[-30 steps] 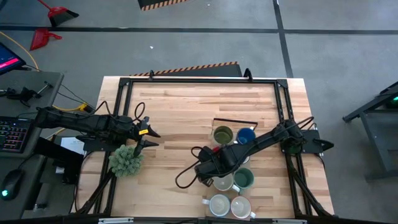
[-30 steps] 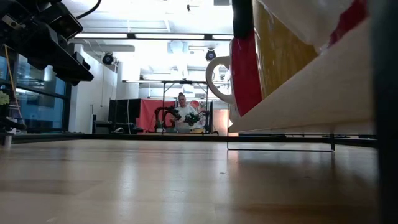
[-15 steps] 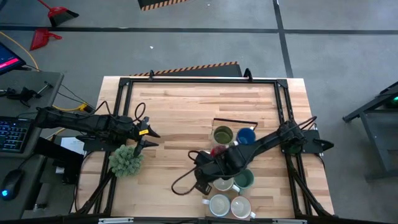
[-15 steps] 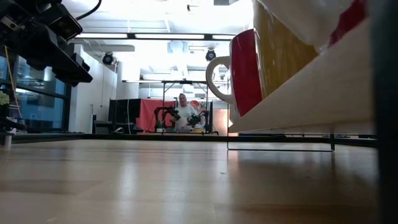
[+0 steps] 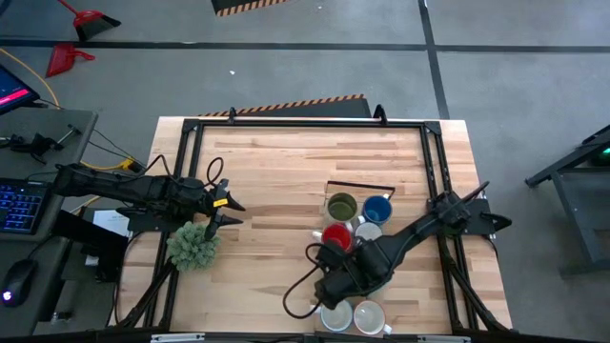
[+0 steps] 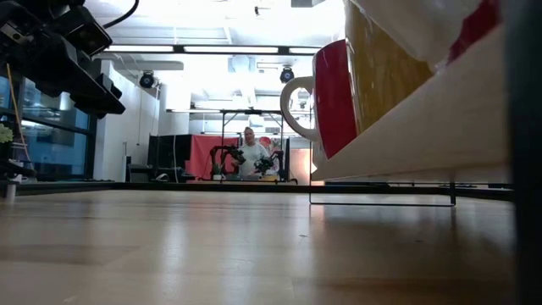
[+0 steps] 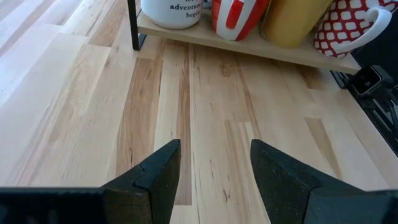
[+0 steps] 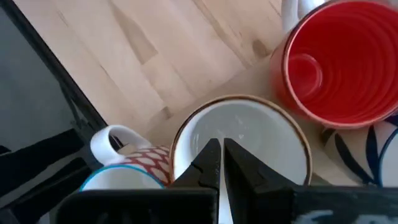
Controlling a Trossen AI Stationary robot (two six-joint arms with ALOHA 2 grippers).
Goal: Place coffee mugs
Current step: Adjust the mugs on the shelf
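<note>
1. My table [image 5: 286, 181] is a pale butcher-block top of light wood strips, edged by a black metal frame [image 5: 305, 122]; most of its surface is bare.
2. The coffee mugs sit clustered on the table's right half: an olive green mug [image 5: 341, 207] beside a blue mug [image 5: 377, 208], a red mug [image 5: 335, 236] just in front of them, and two white mugs [image 5: 370, 316] at the near edge.
3. In my left wrist view, several mugs stand on a low wooden shelf [image 7: 249, 46] with a black leg: a white lettered one, a red-and-white one, a yellowish one and a red-and-white patterned mug [image 7: 345, 28].
4. My right gripper [image 8: 221, 163] hangs over the cluster with its fingers pressed together, grasping nothing, above the open mouth of a cream mug with a brown rim [image 8: 242, 134]; the red mug [image 8: 339, 62] is just beside it.
5. My left gripper [image 7: 214, 165] hovers over bare wood at the table's left side, fingers spread apart and empty, next to a bushy green plant [image 5: 193, 245].
6. Around the table lies grey concrete floor [image 5: 286, 67] marked with dark lines and a yellow-and-black hazard strip [image 5: 295, 105]; a red dustpan and brush [image 5: 81, 38] lie far left, and a desk with a keyboard [image 5: 21, 205] stands to the left.
7. In the low view, a bright room with ceiling lights; a seated person [image 6: 250, 157] is far off by a red panel.
</note>
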